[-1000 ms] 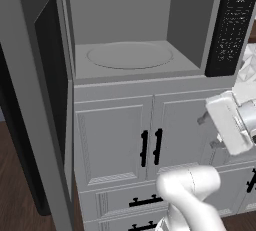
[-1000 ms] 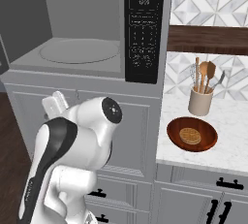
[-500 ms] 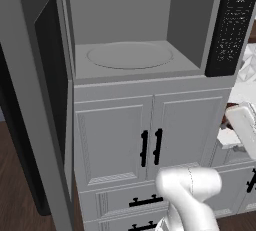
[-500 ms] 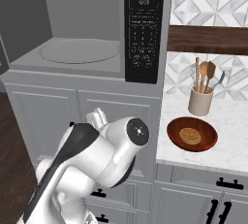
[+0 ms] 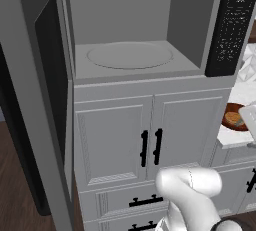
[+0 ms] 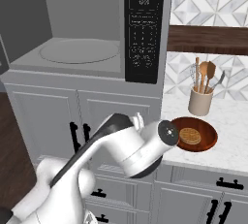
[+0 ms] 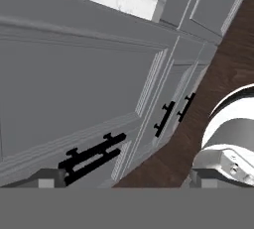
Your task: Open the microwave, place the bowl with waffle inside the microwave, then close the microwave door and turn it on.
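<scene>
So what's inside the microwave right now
With the microwave door swung open, the microwave holds just its round grey turntable, bare. The bowl with waffle sits on the counter beside it, partly hidden by the arm.

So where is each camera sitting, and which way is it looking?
Left base view: rides on the base behind the arm's left, facing the open microwave, its swung-out microwave door and the cabinet doors; the white arm rises at lower right.
Right base view: behind the arm's right, facing the microwave and the counter; the arm fills the lower left.
Hand view: on the hand, tilted, looking at white cabinet fronts and the wooden floor.
Both base views share the microwave, the turntable and the bowl with waffle.
</scene>
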